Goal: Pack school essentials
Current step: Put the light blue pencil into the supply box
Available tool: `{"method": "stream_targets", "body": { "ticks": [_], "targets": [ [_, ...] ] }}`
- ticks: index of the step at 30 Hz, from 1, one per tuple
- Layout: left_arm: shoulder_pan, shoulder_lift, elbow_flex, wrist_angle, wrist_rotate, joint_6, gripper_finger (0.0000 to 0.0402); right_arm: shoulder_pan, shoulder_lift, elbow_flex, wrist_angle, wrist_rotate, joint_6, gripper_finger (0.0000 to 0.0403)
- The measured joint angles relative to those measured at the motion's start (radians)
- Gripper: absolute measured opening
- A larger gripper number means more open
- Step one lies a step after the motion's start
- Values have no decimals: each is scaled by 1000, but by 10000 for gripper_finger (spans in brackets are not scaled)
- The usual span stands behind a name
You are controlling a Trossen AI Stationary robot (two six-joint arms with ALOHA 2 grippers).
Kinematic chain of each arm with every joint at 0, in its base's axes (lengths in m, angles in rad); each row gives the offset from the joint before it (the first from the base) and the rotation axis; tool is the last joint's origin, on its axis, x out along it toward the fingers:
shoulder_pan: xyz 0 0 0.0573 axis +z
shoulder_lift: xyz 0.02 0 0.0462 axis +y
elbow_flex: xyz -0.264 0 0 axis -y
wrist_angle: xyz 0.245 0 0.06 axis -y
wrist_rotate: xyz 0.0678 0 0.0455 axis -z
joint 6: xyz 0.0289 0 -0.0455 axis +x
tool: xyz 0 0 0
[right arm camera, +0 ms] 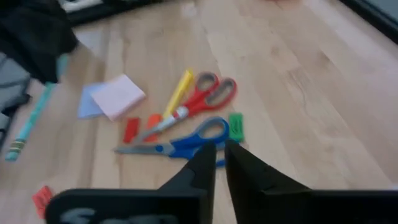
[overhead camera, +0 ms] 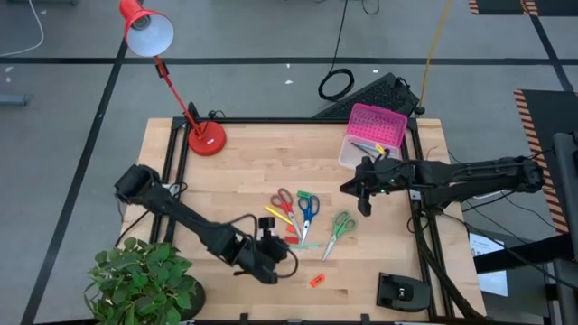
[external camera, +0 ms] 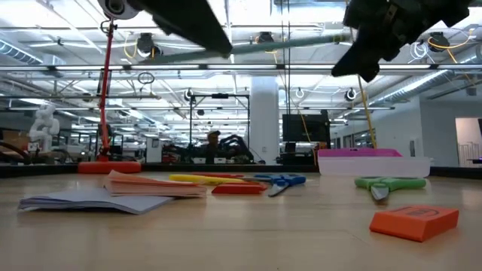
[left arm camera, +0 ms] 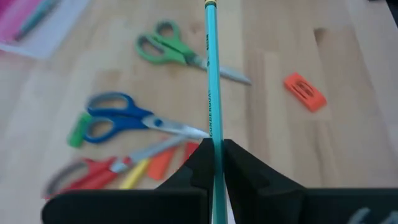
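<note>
A: One item is in transit, most are still on the table. The left gripper [left arm camera: 213,149] is pinching a teal pencil [left arm camera: 211,81], fingers pressed against its shaft; in the high view that gripper sits lower centre-left, just left of the stationery pile.

B: Box status?

A: The clear box with the pink lid [overhead camera: 373,133] sits upper right of the tabletop in the high view. A few thin pens or pencils appear to lie in its open part beside the lid; I cannot count them. Judgement: packing has begun, but only just.

B: Remaining on the wood?

A: Red scissors [overhead camera: 284,202], blue scissors [overhead camera: 307,210] and green scissors [overhead camera: 339,227], centre of the high view. A yellow pen [right arm camera: 178,91] lies beside the red handles. Pink and lavender sticky-note pads [right arm camera: 114,96] show in the upper left of the right wrist view. An orange eraser [overhead camera: 316,281] lies apart, lower centre of the high view; a green eraser [right arm camera: 236,126] and small red erasers [right arm camera: 131,129] sit near the blue scissors.

B: Right arm?

A: The right gripper [right arm camera: 219,163] hangs above the table, right of centre in the high view, between box and scissors. Its fingers stand close together with a narrow gap and nothing between them.

B: Estimate?

A: Early stage. All three scissors, pads and erasers are unpacked.
</note>
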Motion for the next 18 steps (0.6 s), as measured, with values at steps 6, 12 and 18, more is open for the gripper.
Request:
{"method": "stream_targets", "body": {
  "ticks": [6, 12, 18],
  "targets": [
    [52, -68, 0, 1, -1, 100, 28, 40, -33, 26, 1, 24, -10, 81],
    [100, -133, 1, 7, -1, 170, 28, 111, -55, 28, 21, 174, -58, 128],
    [152, -191, 1, 12, -1, 238, 28, 176, -50, 30, 121, 185, -168, 171]
  ]
}}
